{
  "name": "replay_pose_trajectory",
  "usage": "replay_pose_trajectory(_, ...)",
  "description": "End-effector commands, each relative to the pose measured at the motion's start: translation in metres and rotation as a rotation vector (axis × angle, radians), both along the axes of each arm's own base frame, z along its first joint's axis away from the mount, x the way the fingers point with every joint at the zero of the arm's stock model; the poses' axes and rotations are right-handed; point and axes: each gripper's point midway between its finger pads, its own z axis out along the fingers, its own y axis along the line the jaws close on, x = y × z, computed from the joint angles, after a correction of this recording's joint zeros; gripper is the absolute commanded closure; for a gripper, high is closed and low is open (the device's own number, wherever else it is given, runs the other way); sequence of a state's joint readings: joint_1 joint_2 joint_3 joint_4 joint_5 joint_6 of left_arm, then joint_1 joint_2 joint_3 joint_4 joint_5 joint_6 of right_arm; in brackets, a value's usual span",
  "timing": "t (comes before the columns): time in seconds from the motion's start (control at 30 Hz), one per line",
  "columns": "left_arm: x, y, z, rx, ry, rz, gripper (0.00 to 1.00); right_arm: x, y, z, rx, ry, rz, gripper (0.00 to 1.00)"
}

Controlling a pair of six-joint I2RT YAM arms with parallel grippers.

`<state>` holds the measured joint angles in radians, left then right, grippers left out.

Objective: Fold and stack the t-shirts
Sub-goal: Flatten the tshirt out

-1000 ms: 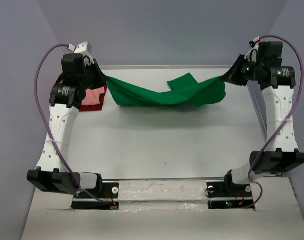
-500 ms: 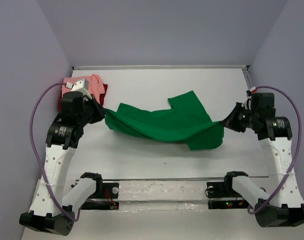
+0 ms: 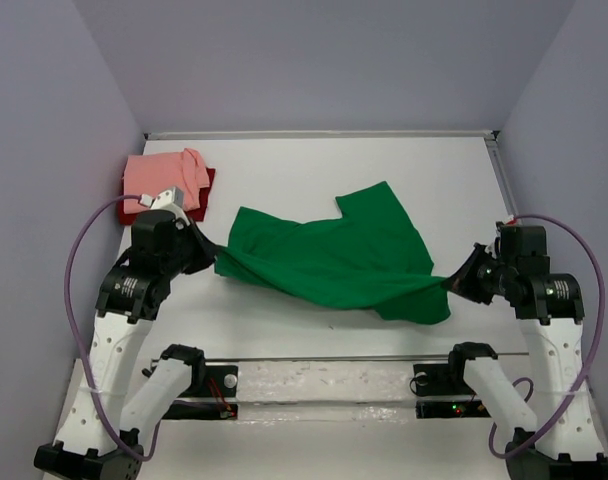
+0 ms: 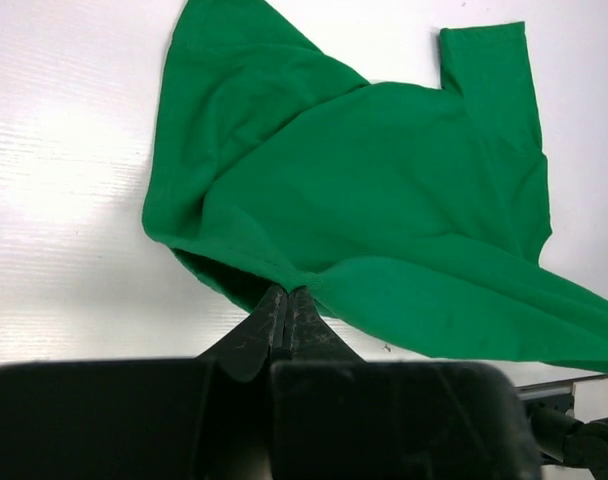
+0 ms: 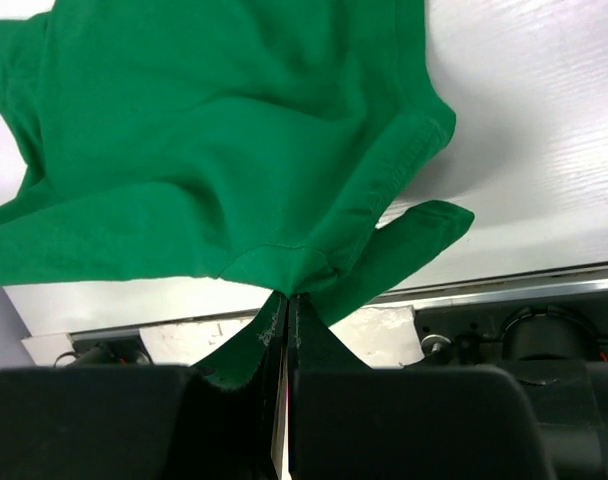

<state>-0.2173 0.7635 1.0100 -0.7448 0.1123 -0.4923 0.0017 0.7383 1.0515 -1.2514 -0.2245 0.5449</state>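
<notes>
The bright green t-shirt (image 3: 334,258) hangs stretched between my two grippers over the middle of the table. My left gripper (image 3: 212,252) is shut on its left corner, seen in the left wrist view (image 4: 289,292) with the green t-shirt (image 4: 384,200) spread beyond it. My right gripper (image 3: 456,284) is shut on its right corner, seen in the right wrist view (image 5: 289,296) under the green t-shirt (image 5: 214,130). The salmon pink t-shirt (image 3: 164,178) lies folded on the dark red t-shirt (image 3: 206,190) at the table's back left.
The white table (image 3: 314,165) has a raised back rim and a rail on its right side (image 3: 504,185). The arm bases and a metal strip (image 3: 324,375) run along the near edge. Purple walls close in on both sides.
Both grippers have pulled the green t-shirt from the back of the table toward the near edge and lower. The pink and red stack, earlier partly hidden by the left arm, shows almost fully.
</notes>
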Motion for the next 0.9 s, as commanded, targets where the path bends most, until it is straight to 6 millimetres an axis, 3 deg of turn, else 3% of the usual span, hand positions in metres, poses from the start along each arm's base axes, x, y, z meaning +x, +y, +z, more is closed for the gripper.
replay_pose_trajectory(0.0,-0.009,0.002,0.002,-0.013,0.000,0.018,1.00,-0.013,0.009,0.005,0.060,0.009,-0.017,1.00)
replay_pose_trajectory(0.3,-0.025,0.004,-0.012,-0.008,0.054,0.021,1.00,-0.049,0.008,-0.019,0.065,0.097,-0.034,1.00)
replay_pose_trajectory(0.37,-0.026,0.003,-0.010,-0.020,0.055,0.020,0.98,-0.051,0.008,-0.015,0.059,0.083,-0.031,0.90)
replay_pose_trajectory(0.47,-0.031,0.014,0.001,-0.014,0.033,0.084,0.79,-0.052,-0.003,0.000,0.010,0.035,-0.064,0.62)
replay_pose_trajectory(0.53,-0.035,0.026,0.005,0.012,0.023,0.144,0.55,-0.053,-0.007,0.003,-0.019,0.050,-0.066,0.48)
replay_pose_trajectory(0.57,-0.037,0.034,0.011,0.030,0.006,0.182,0.42,-0.052,-0.008,0.008,-0.027,0.038,-0.060,0.47)
replay_pose_trajectory(0.6,-0.039,0.036,0.012,0.035,0.007,0.193,0.37,-0.051,-0.008,0.010,-0.026,0.033,-0.057,0.46)
replay_pose_trajectory(0.63,-0.043,0.039,0.013,0.039,0.014,0.201,0.27,-0.050,-0.007,0.013,-0.019,0.026,-0.060,0.40)
replay_pose_trajectory(0.77,-0.053,0.053,0.023,0.043,-0.008,0.286,0.02,-0.042,-0.006,0.017,-0.021,0.004,-0.046,0.39)
replay_pose_trajectory(0.87,-0.048,0.055,0.029,0.052,-0.040,0.286,0.02,-0.023,-0.007,0.024,-0.044,-0.018,-0.015,0.43)
